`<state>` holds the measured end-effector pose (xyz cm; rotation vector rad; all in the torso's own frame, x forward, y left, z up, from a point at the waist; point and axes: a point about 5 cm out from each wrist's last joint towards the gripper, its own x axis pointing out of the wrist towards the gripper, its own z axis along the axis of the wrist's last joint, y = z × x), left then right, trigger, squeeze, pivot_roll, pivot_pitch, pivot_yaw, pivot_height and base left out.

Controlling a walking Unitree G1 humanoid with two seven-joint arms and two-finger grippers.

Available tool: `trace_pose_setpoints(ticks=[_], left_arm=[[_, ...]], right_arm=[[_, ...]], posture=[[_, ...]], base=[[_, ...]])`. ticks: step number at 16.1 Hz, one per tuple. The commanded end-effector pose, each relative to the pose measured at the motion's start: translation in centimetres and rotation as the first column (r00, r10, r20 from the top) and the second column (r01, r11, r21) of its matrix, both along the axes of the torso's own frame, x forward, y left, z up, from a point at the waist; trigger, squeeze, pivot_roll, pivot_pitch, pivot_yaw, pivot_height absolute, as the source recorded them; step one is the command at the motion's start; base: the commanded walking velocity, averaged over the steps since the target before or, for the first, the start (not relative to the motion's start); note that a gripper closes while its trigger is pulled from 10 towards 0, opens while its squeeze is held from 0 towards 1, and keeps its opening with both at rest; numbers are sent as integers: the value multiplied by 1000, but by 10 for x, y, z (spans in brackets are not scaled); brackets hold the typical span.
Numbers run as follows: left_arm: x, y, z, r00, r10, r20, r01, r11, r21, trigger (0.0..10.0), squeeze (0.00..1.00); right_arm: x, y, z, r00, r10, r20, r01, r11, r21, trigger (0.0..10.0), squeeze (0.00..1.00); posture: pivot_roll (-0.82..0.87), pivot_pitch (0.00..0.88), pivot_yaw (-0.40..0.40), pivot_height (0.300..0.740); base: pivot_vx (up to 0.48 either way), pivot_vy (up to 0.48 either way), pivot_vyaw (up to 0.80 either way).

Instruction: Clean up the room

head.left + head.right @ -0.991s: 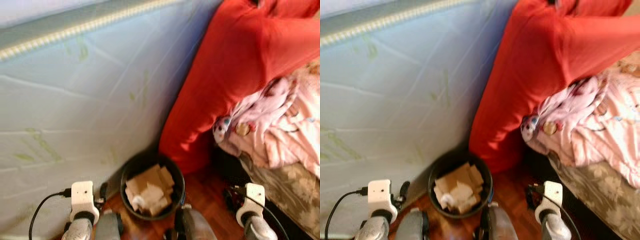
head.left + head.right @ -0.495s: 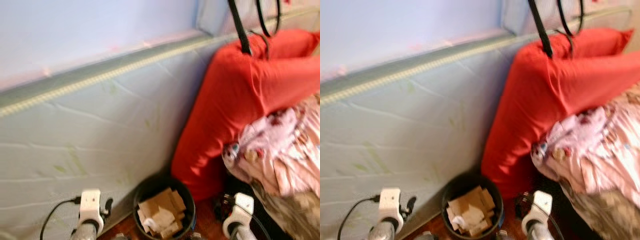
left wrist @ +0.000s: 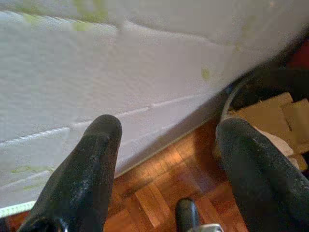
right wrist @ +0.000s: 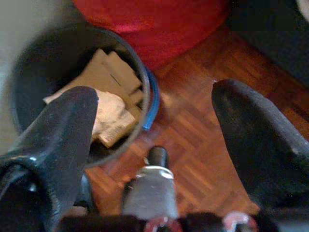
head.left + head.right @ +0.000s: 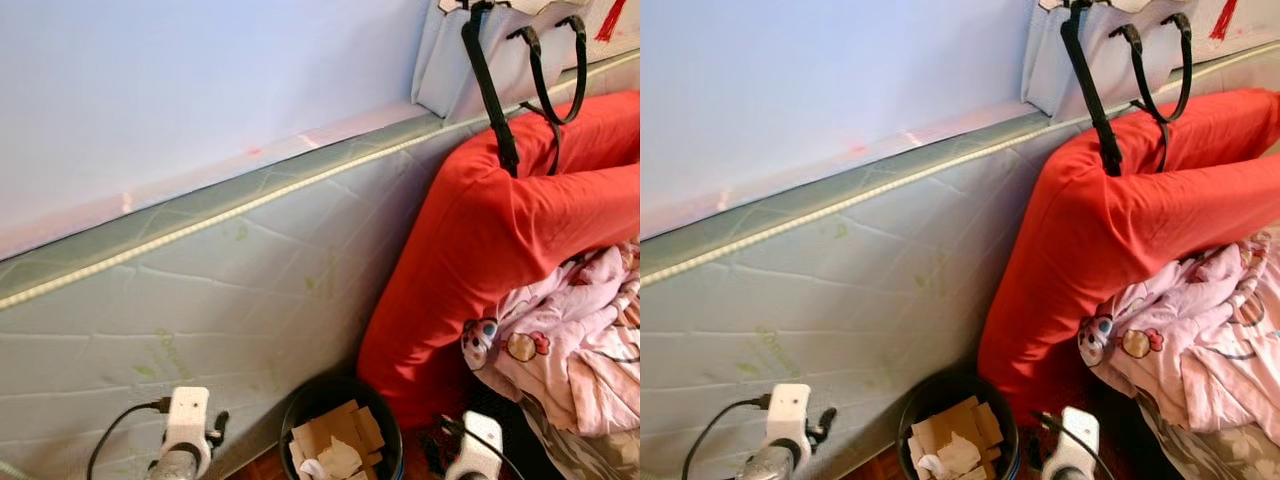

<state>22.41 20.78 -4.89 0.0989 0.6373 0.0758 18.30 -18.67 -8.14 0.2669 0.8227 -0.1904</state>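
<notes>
You are between pick-ups, I judge: both arms hang low at the robot's sides and neither carries anything. The left end effector (image 3: 166, 159) has its two black fingers spread wide over the wooden parquet floor (image 3: 159, 193), close to the pale quilted mattress (image 5: 200, 300) standing on edge against the wall. The right end effector (image 4: 154, 140) is likewise spread wide and empty, hovering just beside the round black waste bin (image 4: 29, 82).

That bin sits on the floor between the mattress and the big red cushion (image 5: 480, 260), and it is already well filled with torn brown cardboard and crumpled paper (image 5: 952, 445), all the pieces lying below the rim.

Your next move calls for finding loose clutter. The rumpled pink printed bedding (image 5: 570, 350) spilling against the cushion looks the likeliest candidate, so you would need to turn right and raise an arm. A pale bag with black straps (image 5: 1110, 60) rests on the mattress's top edge, behind the cushion.
</notes>
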Motion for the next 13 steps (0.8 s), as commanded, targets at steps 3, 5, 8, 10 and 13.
trace_pose_setpoints(ticks=[3, 5, 8, 10, 13], left_arm=[[-18, -2, -15, 994, -1, -112, 5, 999, 41, 10000, 0], [-24, -4, -19, 991, 11, -134, -7, 999, 31, 10000, 0], [-25, -1, -20, 989, 19, -144, -14, 999, 35, 10000, 0], [-24, 2, -19, 989, 24, -148, -18, 999, 42, 10000, 0], [-20, 6, -16, 989, 74, -129, -69, 997, 42, 10000, 0]], right_arm=[[-26, -20, -9, 997, -4, -81, 1, 999, -41, 10000, 0], [-36, -31, -11, 994, -30, -110, 25, 999, -47, 10000, 0], [-36, -37, -10, 992, -44, -121, 38, 998, -57, 10000, 0], [-32, -28, -10, 993, -49, -104, 44, 998, -44, 10000, 0], [-32, -24, -11, 994, -14, -112, 5, 997, -76, 10000, 0]], posture=[[33, 0, -20, 739], [56, 0, -31, 739], [59, 0, -17, 739], [50, 0, -7, 739], [46, 0, -20, 739]], base=[[0, 0, 0], [0, 0, 0], [0, 0, 0], [0, 0, 0], [0, 0, -179]])
